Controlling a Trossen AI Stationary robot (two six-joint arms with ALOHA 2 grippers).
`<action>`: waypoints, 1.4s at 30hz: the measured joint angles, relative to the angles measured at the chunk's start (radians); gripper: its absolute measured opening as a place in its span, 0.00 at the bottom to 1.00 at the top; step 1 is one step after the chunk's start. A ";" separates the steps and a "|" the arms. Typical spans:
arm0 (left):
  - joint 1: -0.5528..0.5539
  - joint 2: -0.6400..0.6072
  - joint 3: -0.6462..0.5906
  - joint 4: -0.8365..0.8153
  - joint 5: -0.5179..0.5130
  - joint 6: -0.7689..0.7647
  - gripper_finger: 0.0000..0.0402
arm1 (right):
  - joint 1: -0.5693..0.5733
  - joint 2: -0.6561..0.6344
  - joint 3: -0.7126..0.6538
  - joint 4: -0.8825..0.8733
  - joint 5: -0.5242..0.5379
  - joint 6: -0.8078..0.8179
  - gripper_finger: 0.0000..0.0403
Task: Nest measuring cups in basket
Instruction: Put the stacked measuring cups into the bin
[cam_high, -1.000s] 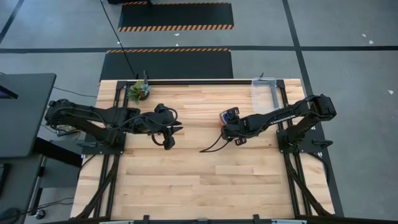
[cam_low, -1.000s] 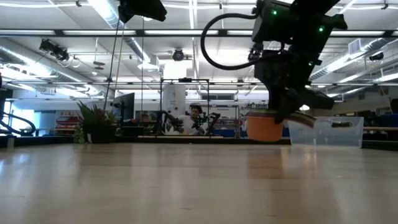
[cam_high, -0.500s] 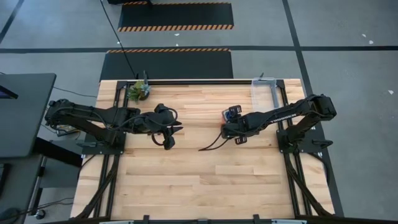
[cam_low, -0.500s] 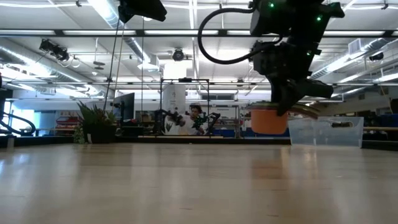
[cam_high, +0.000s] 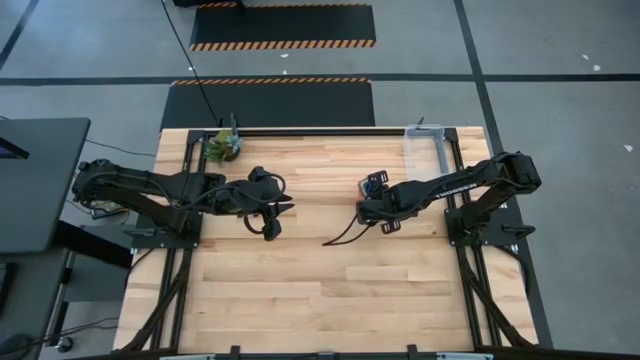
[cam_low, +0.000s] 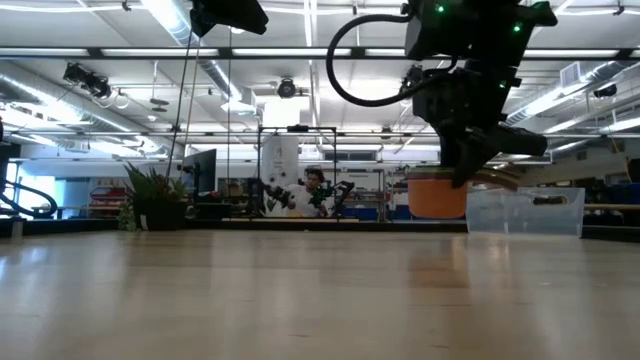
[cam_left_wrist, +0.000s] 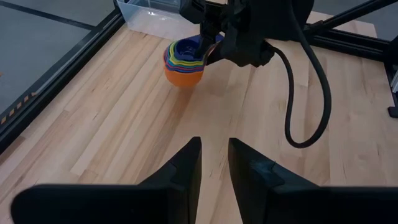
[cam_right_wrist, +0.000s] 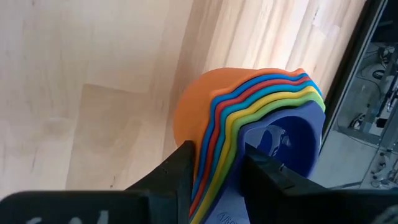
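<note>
Right hand (cam_right_wrist: 214, 171) pinches nested measuring cups (cam_right_wrist: 249, 118), lifted off table (cam_high: 300, 280).

I see the stack of cups (cam_left_wrist: 184, 61) held above the table (cam_high: 300, 270), right of centre — the basket (cam_high: 424, 150) sits behind at the far right corner, the plant (cam_high: 225, 145) far left

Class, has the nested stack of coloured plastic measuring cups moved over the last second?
Yes. In the low view the stack has risen and shifted toward the clear plastic basket.
</note>
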 joint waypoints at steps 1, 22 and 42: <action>0.000 0.000 0.000 0.000 0.000 0.000 0.22 | 0.000 0.000 0.000 0.001 -0.004 0.000 0.29; 0.000 0.000 0.000 0.000 0.000 0.000 0.22 | 0.000 0.000 0.000 0.028 -0.107 0.027 0.28; 0.000 0.000 0.000 0.000 0.000 0.000 0.22 | -0.002 0.000 0.000 0.028 -0.197 0.029 0.25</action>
